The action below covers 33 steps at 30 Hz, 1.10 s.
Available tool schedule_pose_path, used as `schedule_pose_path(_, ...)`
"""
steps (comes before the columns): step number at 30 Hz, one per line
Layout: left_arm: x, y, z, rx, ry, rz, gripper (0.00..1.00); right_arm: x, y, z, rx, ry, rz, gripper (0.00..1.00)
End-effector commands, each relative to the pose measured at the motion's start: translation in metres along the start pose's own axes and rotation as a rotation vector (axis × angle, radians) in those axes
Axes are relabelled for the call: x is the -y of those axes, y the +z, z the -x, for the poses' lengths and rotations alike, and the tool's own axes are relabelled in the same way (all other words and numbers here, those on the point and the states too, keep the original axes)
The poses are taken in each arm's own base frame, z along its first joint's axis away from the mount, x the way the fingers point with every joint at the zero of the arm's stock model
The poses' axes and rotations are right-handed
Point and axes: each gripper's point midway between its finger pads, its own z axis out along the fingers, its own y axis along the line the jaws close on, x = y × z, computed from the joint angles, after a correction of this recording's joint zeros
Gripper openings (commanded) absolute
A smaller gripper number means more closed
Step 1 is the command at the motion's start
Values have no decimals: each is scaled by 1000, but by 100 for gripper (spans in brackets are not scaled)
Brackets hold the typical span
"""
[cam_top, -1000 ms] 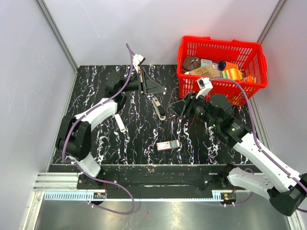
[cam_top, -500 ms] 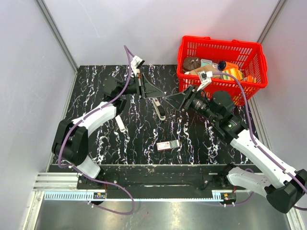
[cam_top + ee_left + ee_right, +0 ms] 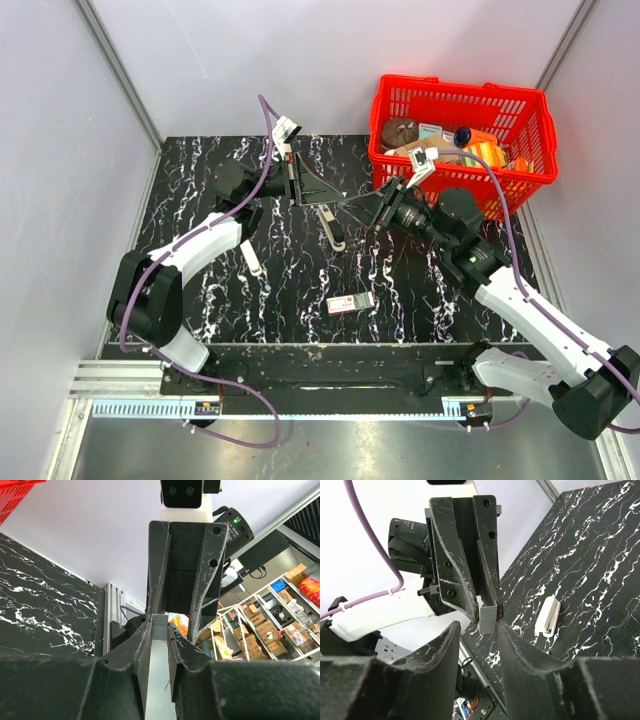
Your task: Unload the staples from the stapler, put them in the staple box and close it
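Observation:
The stapler (image 3: 331, 226), slim and grey-silver, lies on the black marbled table just below both gripper tips; neither wrist view shows it. My left gripper (image 3: 338, 197) is shut on a short grey ribbed strip of staples (image 3: 160, 628), which sticks out past its tips (image 3: 160, 625). My right gripper (image 3: 368, 210) is open and faces the left one tip to tip. In the right wrist view the strip's free end (image 3: 489, 618) sits between my open right gripper's tips (image 3: 477, 630), close to the right-hand finger (image 3: 520, 650).
A slim white bar (image 3: 250, 257) lies left of the stapler and also shows in the right wrist view (image 3: 549, 617). A small red-and-white box (image 3: 350, 303) lies nearer the front. A red basket (image 3: 530, 170) with several items stands at the back right.
My right gripper has swung left and up from near the basket until its tips meet the left gripper's tips. The left gripper shifted slightly left and toward the front, holding the strip.

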Motion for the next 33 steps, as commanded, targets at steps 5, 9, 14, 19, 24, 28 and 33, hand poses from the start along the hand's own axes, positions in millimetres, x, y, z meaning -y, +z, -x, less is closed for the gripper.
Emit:
schedule_pose_path(5, 23, 0, 1, -11, 84, -32, 23, -6, 0, 4, 21, 0, 43, 37)
schedule_pose_path(9, 23, 0, 0, -15, 85, -29, 23, -6, 1, 5, 24, 0, 48, 34)
schedule_pose_path(14, 24, 1, -1, -18, 84, -32, 24, -8, 4, 6, 28, 4, 61, 29)
schedule_pose_path(19, 25, 0, -3, -23, 80, -30, 26, -7, 6, 6, 28, 8, 68, 25)
schedule_pose_path(24, 24, -1, -7, -30, 76, -22, 31, -4, 9, 5, 27, 8, 63, 18)
schedule_pose_path(28, 25, 0, -8, -37, 79, -17, 38, -1, 6, 4, 31, 5, 51, 14)
schedule_pose_path(33, 18, -1, -9, -51, 83, 5, 38, 3, 0, 3, 29, 0, 24, 10)
